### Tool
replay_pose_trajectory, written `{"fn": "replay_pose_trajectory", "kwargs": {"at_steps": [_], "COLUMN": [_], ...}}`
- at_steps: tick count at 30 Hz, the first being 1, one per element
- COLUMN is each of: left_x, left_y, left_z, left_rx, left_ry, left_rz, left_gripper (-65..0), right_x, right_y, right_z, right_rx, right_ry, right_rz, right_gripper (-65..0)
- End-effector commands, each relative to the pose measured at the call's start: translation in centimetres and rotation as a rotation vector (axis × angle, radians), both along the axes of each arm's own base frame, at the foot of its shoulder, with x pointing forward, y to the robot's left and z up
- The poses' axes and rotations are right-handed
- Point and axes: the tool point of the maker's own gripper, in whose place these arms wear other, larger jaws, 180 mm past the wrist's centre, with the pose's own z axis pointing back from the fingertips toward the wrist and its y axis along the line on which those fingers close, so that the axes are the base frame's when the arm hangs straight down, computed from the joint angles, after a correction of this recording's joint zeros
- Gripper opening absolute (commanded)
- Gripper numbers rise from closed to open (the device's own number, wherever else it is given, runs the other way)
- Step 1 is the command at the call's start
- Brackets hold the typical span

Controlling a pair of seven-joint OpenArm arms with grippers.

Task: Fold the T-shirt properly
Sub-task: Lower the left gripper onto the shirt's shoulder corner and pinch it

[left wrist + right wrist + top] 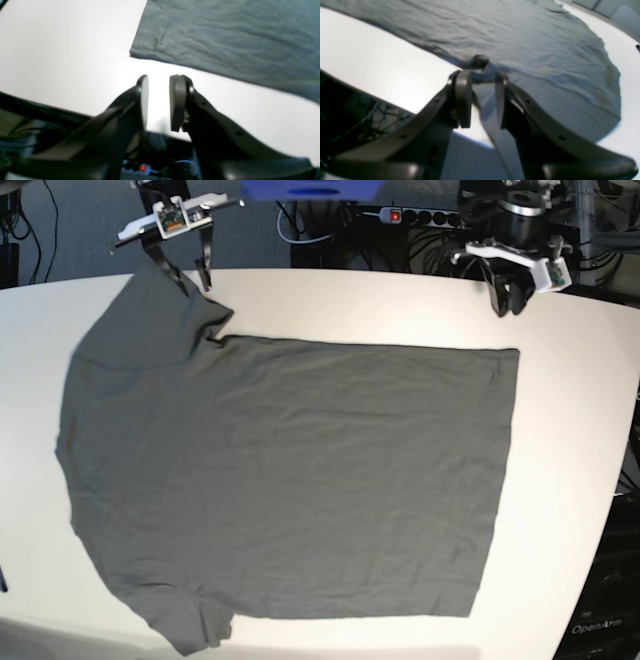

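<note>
Shirt [290,480] thin, limp, drapes; grab hem corners. Right gripper [482,100] pinching sleeve; left gripper [159,102] slightly parted, empty.

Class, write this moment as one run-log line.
T-shirt: spread flat on table | right hand: sleeve cloth between fingers | left hand: open, empty, beside hem corner | fold: not begun

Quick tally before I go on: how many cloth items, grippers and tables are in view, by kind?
T-shirt: 1
Grippers: 2, the left gripper and the right gripper
Table: 1
Total: 4
</note>
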Motion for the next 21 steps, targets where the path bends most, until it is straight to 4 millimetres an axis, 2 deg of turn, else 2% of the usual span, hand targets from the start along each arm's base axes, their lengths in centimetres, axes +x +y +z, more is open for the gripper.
{"fn": "replay_pose_trajectory", "kwargs": {"at_steps": [1, 7, 11, 16, 21], "left_x": [0.6, 1.3, 1.4, 2.6, 3.5], "left_y": [0.2, 3.4, 4.4, 5.0, 5.5], "left_z": [0.7, -0.4, -1.2, -1.2, -2.0], "left_rx": [-0.006, -0.051, -0.104, -0.141, -0.19], "left_ry": [-0.028, 0.007, 0.051, 0.051, 0.099], "left_rz": [0.001, 0.101, 0.14, 0.159, 0.176], "left_gripper": [-50.4, -50.4, -50.4, -50.4, -50.4], "right_x": [-0.2, -0.2, -0.2, -0.2, -0.2], "right_y": [-0.1, -0.1, -0.1, -0.1, -0.2], "right_z": [0.8, 0.8, 0.8, 0.8, 0.8], "right_rx": [0.002, 0.003, 0.002, 0.002, -0.001], "right_ry": [-0.029, -0.029, -0.029, -0.029, -0.029], "right_rz": [0.005, 0.004, 0.003, 0.003, 0.003], "right_gripper": [-48.0, -48.0, -48.0, -48.0, -48.0]}}
